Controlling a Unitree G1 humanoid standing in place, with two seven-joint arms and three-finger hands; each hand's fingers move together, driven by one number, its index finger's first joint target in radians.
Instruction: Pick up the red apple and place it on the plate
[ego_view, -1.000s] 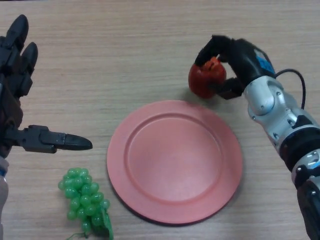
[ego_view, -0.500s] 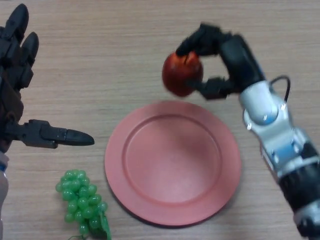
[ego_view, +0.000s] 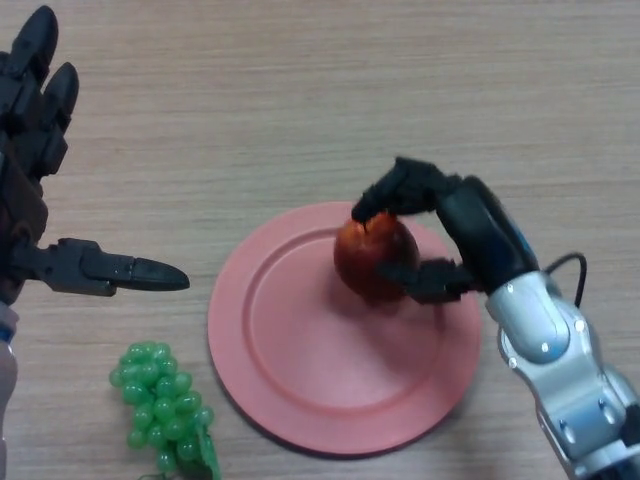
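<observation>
The red apple (ego_view: 372, 260) is over the upper right part of the pink plate (ego_view: 300, 370), at or just above its surface. My right hand (ego_view: 455, 235) is shut on the apple, fingers curled over its top and thumb under its right side. My left hand (ego_view: 40, 190) is open at the far left, fingers straight, thumb pointing right, holding nothing.
A bunch of green grapes (ego_view: 165, 405) lies on the wooden table (ego_view: 250, 100) at the lower left, just left of the plate and below my left thumb.
My right hand has carried the apple from the table behind the plate, leftward, then nearer to me over the plate. The left hand has stayed in place.
</observation>
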